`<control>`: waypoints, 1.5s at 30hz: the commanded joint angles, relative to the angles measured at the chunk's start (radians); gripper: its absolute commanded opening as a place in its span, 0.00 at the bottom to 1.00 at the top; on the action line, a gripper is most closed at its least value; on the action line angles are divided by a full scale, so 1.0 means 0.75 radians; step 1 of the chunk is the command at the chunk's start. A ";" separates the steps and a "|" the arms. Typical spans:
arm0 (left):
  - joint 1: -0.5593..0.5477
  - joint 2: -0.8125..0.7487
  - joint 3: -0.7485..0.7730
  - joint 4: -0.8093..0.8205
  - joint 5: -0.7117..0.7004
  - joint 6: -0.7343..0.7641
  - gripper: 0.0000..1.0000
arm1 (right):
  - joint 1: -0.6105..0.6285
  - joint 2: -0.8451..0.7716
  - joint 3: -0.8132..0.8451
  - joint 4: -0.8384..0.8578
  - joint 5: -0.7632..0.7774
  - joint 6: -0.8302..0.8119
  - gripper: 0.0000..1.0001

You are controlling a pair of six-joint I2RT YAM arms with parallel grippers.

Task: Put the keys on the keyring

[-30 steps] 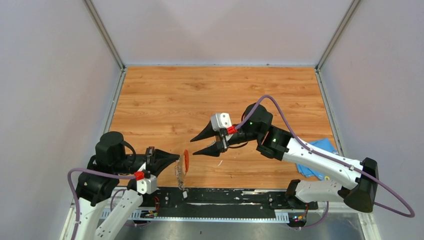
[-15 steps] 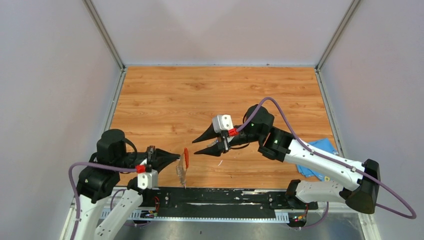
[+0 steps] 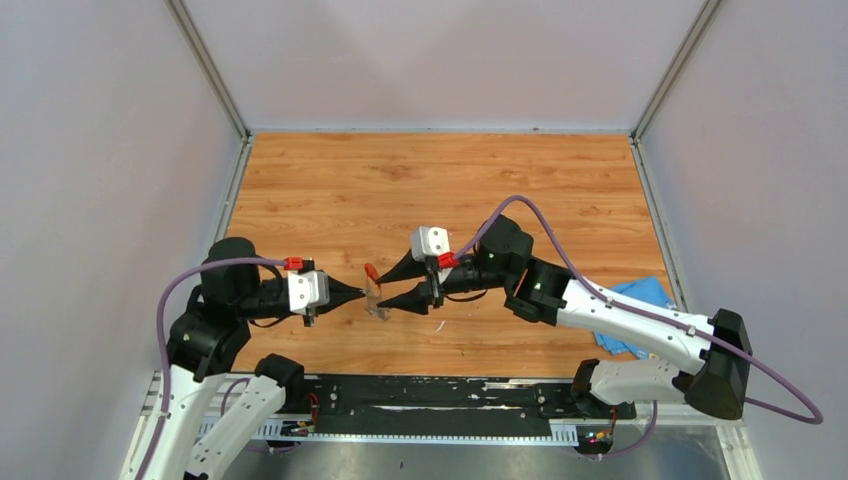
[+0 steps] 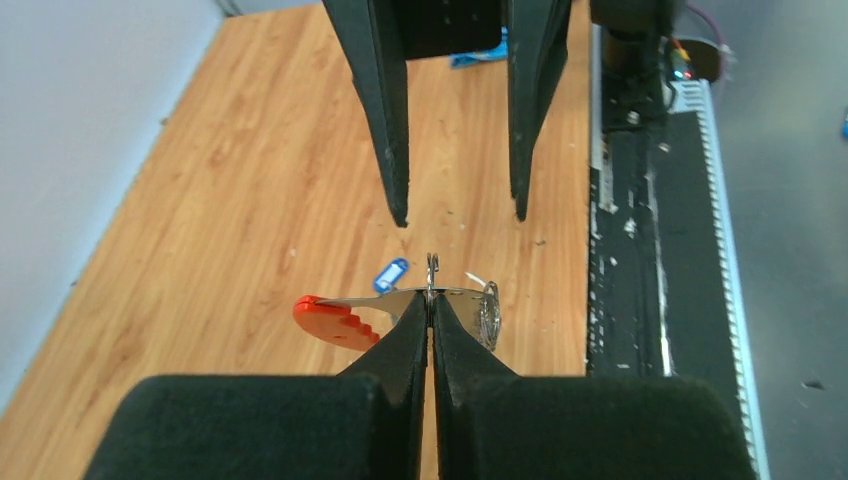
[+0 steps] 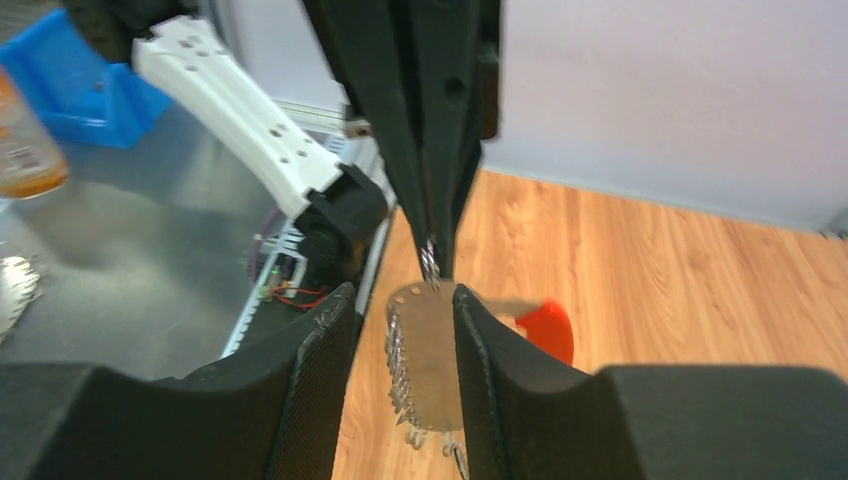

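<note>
Lifted to mid-table: keyring [image 4: 330, 318] pinched by left gripper [image 4: 431, 312], grey pieces between spread fingers [image 5: 318, 360] of right gripper [image 3: 383, 292].

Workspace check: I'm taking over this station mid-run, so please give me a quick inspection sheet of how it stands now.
Surface: wooden tabletop.
Job's things: keyring held off the table; blue-tagged key lying on the wood; no second key seen.
Clutter: blue cloth at the right edge, partly under the right arm.
Grippers: left gripper shut on the keyring; right gripper open, fingers either side of its metal pieces.
Cables: purple cables, one per arm, snagging nothing.
Surroundings: plain walls, metal frame posts.
</note>
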 commanded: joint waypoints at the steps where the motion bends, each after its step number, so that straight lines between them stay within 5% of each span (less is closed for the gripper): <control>1: 0.008 -0.095 -0.075 0.329 -0.143 -0.316 0.00 | -0.017 -0.042 -0.053 -0.059 0.353 0.070 0.45; 10: 0.008 -0.227 -0.228 0.374 -0.241 -0.361 0.00 | -0.243 -0.083 -0.346 -0.190 0.761 0.296 0.44; 27: 0.008 -0.322 -0.300 0.336 -0.231 -0.328 0.00 | -0.428 0.667 -0.268 0.036 0.633 0.173 0.44; 45: 0.008 -0.344 -0.298 0.305 -0.246 -0.304 0.00 | -0.375 0.556 -0.366 0.087 0.690 0.121 0.36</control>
